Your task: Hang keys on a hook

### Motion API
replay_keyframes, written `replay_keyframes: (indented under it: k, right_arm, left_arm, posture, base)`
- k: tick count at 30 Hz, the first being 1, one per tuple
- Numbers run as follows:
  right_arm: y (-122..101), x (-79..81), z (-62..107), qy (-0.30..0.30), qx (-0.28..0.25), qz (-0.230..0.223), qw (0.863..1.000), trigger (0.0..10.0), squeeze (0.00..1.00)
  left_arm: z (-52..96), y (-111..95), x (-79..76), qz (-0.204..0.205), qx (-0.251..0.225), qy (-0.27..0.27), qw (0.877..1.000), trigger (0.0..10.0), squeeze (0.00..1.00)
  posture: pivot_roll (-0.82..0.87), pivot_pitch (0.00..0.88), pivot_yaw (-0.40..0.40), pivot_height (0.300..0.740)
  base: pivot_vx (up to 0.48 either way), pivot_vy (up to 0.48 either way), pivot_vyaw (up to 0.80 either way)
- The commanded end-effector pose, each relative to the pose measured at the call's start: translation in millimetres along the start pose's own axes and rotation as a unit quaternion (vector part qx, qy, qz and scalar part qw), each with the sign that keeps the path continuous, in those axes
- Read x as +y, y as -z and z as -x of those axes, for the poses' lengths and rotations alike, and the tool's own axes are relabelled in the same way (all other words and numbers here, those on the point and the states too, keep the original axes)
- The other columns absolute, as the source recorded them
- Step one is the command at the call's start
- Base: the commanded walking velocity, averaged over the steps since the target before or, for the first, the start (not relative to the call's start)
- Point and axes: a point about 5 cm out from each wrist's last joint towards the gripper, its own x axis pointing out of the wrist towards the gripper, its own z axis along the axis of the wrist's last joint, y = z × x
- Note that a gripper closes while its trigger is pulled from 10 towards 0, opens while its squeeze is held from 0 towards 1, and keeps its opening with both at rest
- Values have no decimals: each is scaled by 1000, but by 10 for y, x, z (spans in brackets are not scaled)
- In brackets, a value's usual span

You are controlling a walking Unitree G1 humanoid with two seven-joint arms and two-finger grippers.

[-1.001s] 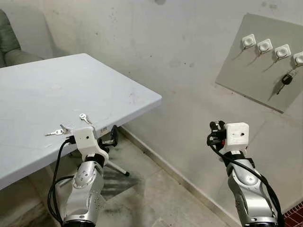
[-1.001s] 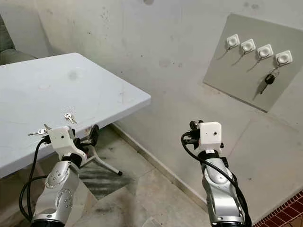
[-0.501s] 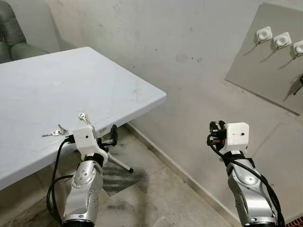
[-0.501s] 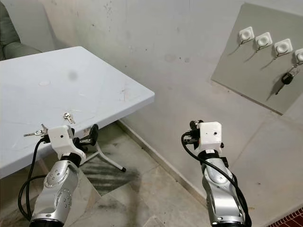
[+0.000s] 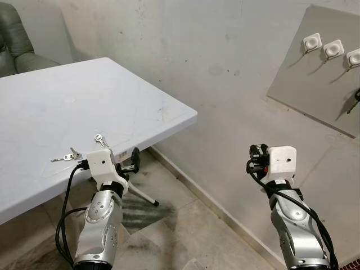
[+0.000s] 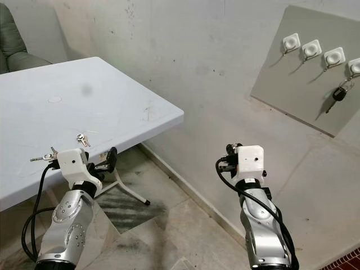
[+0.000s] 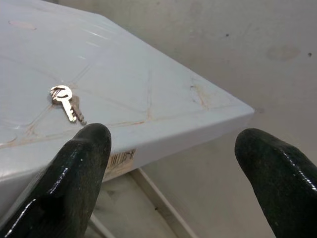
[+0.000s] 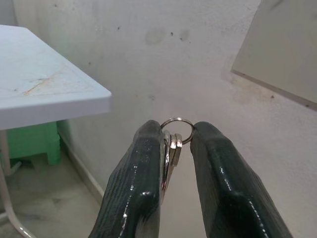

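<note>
- Our right gripper [image 8: 171, 148] is clamped on a key ring [image 8: 174, 133], held in mid-air well short of the board [image 6: 304, 73].
- One black-headed key [image 6: 338, 94] already hangs from the hook [image 6: 354, 66] at the board's edge; three hooks [image 6: 311, 49] beside it are free.
- Two more keys [image 5: 84, 147] lie on the tabletop [image 5: 56, 112] near our left gripper [image 7: 173, 163], which is spread wide and empty.
- We judge the pick-up done; the approach to the board and the hanging remain.

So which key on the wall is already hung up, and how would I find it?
Look at the grey board on the wall, with a row of white hooks. A black-headed key dangles from the hook furthest right. The other three hooks are bare.
</note>
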Motion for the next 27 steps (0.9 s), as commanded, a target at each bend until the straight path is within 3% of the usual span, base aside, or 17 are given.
replay_keyframes:
  k: [1, 22, 27]
  right_arm:
    - [-34, -31, -6, 4, -7, -1, 1000, 10000, 0]
    - [-31, -19, -3, 1, -6, 1, 1000, 10000, 0]
    - [-10, -16, -10, -1, 4, 1, 1000, 10000, 0]
  left_arm:
    - [-9, -44, -28, -5, -7, 6, 1000, 10000, 0]
    - [-3, -36, -37, -5, -5, 7, 1000, 10000, 0]
    - [0, -29, -45, -5, -4, 6, 1000, 10000, 0]
  posture:
    - [32, 47, -94, 740]
    - [33, 42, -94, 740]
    - [35, 38, -98, 740]
  base:
    - [416, 0, 0]
    - [419, 0, 0]
    - [418, 0, -628]
